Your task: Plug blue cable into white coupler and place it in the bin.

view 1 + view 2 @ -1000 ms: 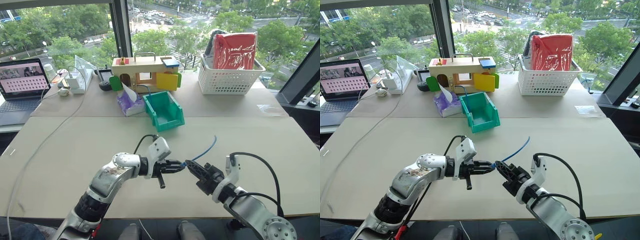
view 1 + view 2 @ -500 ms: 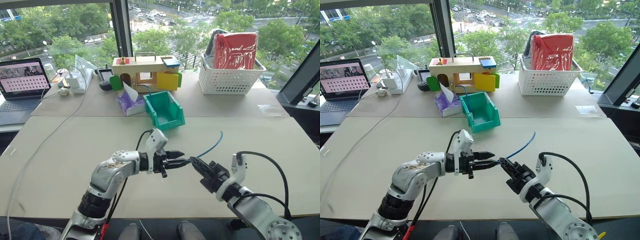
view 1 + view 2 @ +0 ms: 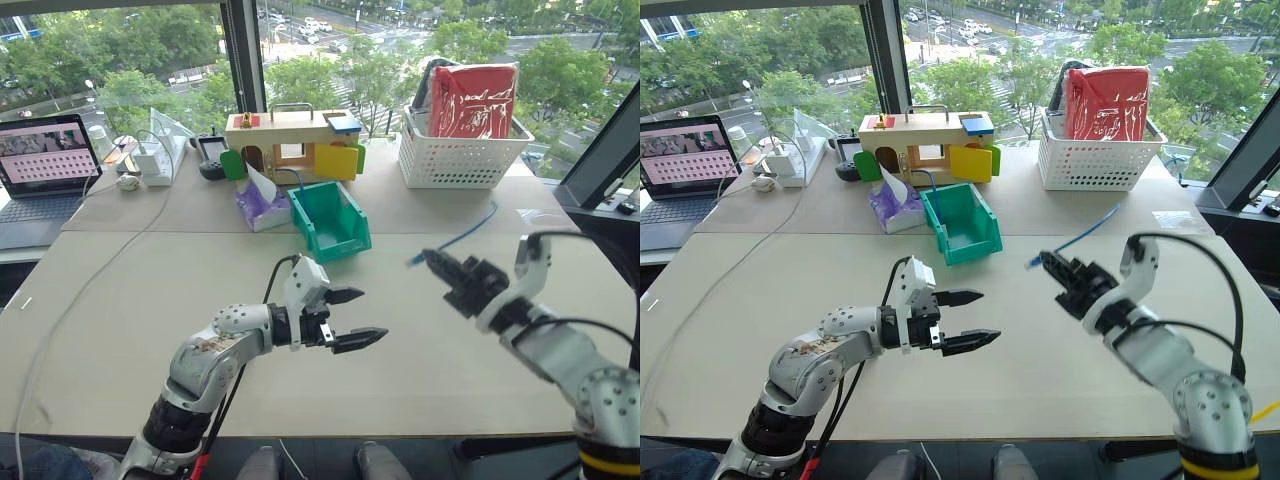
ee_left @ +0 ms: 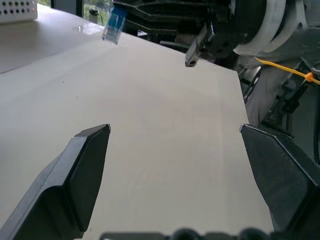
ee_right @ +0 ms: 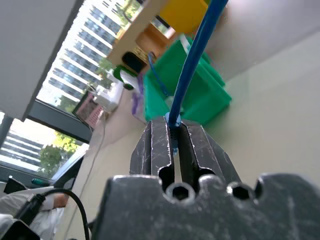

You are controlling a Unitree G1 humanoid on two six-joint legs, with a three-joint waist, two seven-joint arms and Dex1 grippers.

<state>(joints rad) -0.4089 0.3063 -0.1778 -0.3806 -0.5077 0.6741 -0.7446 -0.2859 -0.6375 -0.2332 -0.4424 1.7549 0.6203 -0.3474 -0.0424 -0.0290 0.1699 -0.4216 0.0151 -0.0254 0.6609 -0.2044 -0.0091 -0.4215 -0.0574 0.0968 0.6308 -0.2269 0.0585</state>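
Your right gripper (image 3: 432,260) is raised over the right part of the table (image 3: 120,300), its 2 black fingers pressed together on the blue cable (image 3: 470,230). The pinch sits close to the cable's end: a short light-blue tip pokes out past the fingertips toward the middle of the table, and the rest of the cord rises behind the gripper in a loose arc toward the white lattice basket (image 3: 455,160). In the right wrist view you can see the cable (image 5: 192,65) running straight out from the slot between the closed fingers, with the bin lying beyond it.

Your left gripper (image 3: 358,316) hangs above the table near the front edge, pointing across toward the right arm, with its fingers spread wide and nothing between them. In the left wrist view the 2 fingers (image 4: 75,175) stand far apart over bare tabletop, and the cable's blue tip (image 4: 115,22) shows at the end of the other gripper, well apart from them. The 2 grippers are separated, the right one higher and farther from you.

The bin (image 3: 330,220) sits on the table ahead of the left gripper, its cut-away front facing you (the end of another blue cable lies in it). Just beside it on the left lies a purple tissue pack (image 3: 260,205), and behind both stands the wooden toy house (image 3: 292,145). A laptop (image 3: 45,165) rests open at the far left.

You cannot make out the white coupler in these views.
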